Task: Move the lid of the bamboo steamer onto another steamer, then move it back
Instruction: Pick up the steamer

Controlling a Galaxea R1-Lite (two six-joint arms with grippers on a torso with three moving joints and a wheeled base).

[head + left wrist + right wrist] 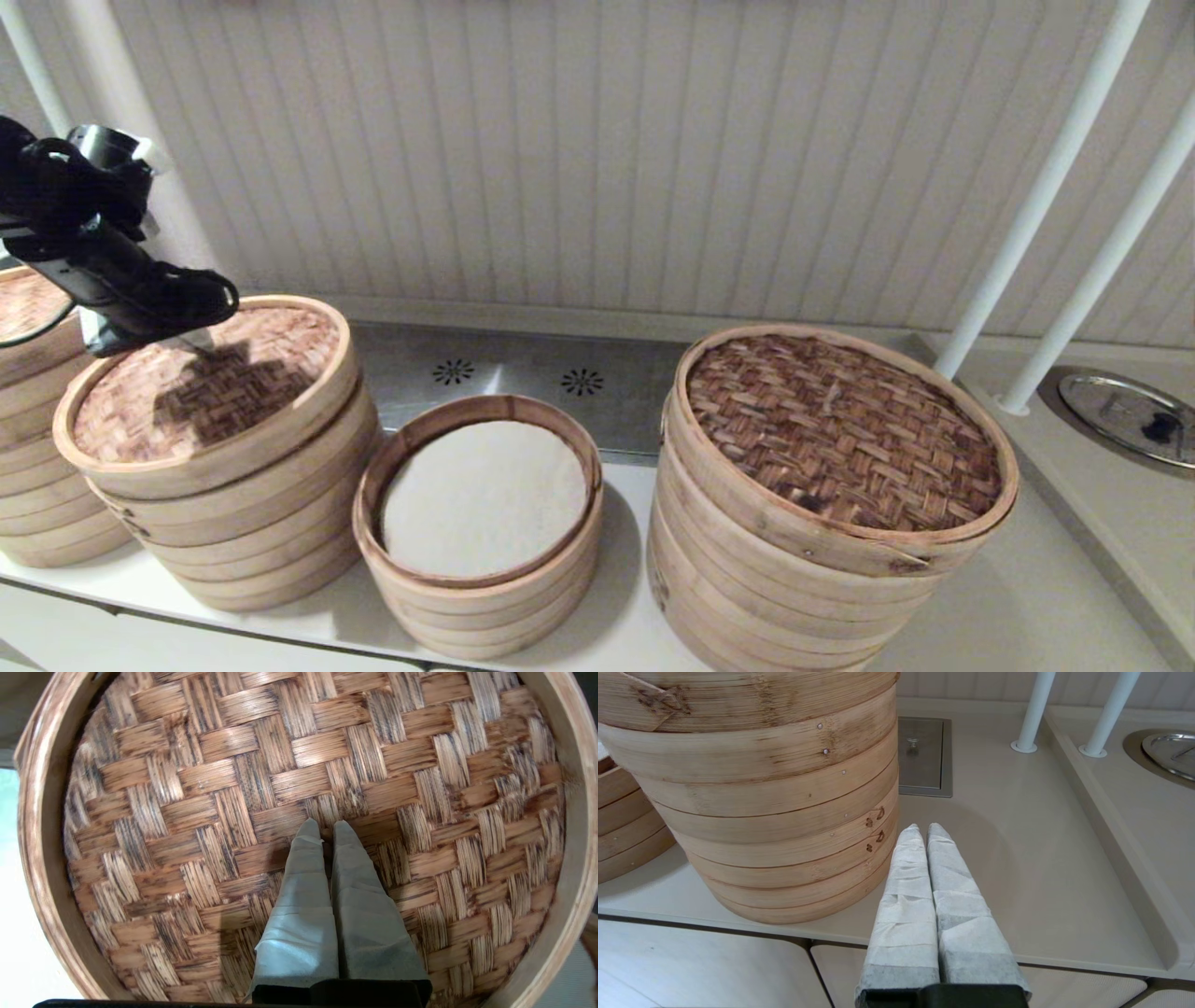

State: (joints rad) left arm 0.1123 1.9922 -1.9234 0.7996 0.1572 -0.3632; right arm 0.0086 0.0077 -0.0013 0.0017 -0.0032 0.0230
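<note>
The bamboo steamer lid (210,387) looks light and stiff, a thin woven disc in a bent wooden hoop, a bit springy in the weave and likely to slide or tip if lifted off-centre. The sensible hold is the small loop at its middle. The left gripper (327,828) sits right there with its padded fingers (303,877) pressed together at the centre of the weave; the loop itself is hidden between them, so I'd guess, rather than swear, that they are pinching it.

The top is pinkish-tan herringbone, streaked darker, with a pale raised rim. It rests on a taller stack just left of the small open steamer (478,523), whose white cloth liner shows.

The right gripper (923,830) hangs closed and empty, well right of that steamer.
</note>
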